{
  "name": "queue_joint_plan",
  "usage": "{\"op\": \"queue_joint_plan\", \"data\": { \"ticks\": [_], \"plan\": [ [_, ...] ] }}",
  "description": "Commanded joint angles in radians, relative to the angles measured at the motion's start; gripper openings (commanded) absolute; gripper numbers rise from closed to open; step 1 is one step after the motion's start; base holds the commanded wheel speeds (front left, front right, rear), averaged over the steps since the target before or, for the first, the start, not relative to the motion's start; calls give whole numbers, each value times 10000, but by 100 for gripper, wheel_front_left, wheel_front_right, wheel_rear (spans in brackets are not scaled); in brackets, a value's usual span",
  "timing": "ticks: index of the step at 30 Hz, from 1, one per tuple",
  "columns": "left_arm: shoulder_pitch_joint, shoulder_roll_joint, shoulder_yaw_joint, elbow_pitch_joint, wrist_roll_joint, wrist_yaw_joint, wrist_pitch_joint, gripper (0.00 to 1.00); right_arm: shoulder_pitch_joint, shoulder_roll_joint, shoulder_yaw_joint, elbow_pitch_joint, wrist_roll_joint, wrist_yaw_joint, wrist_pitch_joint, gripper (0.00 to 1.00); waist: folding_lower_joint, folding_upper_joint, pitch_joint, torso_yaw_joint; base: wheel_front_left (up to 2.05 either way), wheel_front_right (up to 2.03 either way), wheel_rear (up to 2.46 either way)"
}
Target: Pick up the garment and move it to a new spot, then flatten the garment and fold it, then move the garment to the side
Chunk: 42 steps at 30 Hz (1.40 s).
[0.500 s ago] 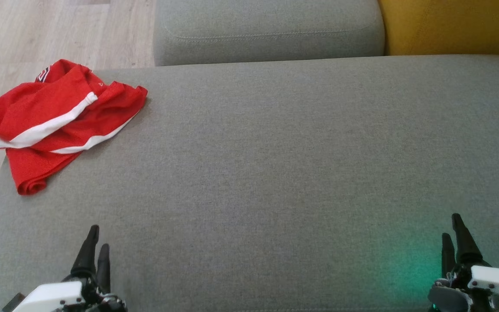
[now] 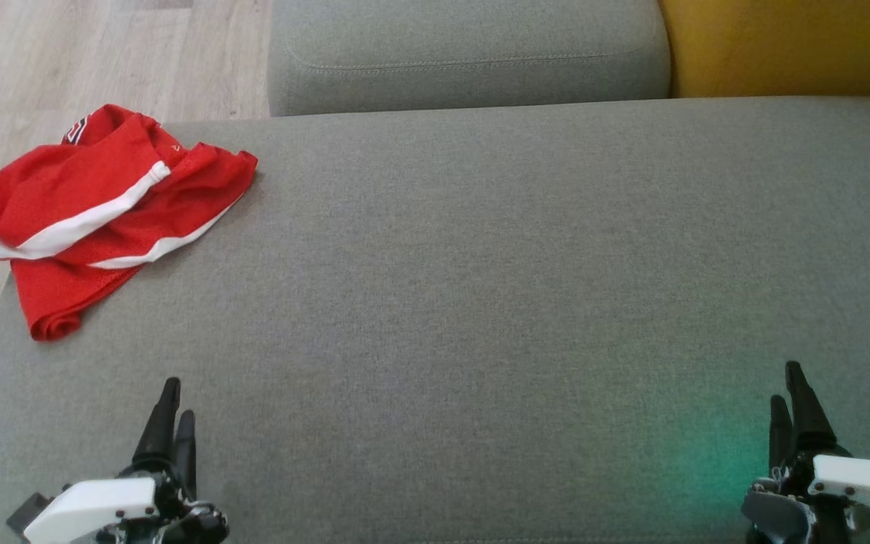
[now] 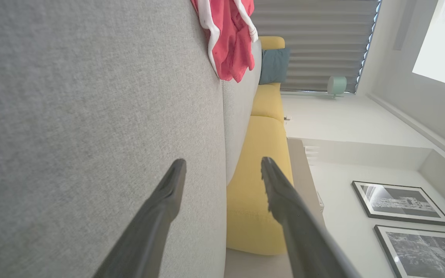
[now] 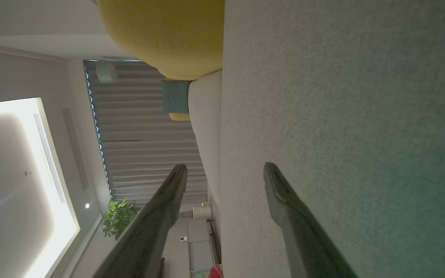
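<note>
Garment: one, crumpled at the cushion's far-left corner, print mostly hidden in folds. You've two grippers, left gripper and right gripper, both spread wide, empty, bodies cut off.

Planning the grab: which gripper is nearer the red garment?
The left gripper: the red garment lies on its side of the grey cushion, the right gripper far across.

No lettering can be read; the red garment carries a small emblem too blurred to make out.
</note>
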Motion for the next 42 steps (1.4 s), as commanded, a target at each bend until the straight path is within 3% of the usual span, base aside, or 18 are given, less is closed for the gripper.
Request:
{"op": "queue_joint_plan", "data": {
  "ticks": [1,13,42],
  "plan": [
    [-443,82,-39,-457,168,38,-98,100,-342,-42,81,-415,-185,-3,-91,100,0,0,-6,-1,0,0,0],
    [-430,106,-355,-1063,1446,290,-477,100,-263,-55,271,-970,-1557,-3,-473,100,0,0,-72,3,0,0,0],
    [-445,160,-1468,-2147,6291,1138,-1325,100,-46,-84,917,-2138,-6149,-5,-1328,100,0,0,-181,7,0,0,0]
  ]
}}
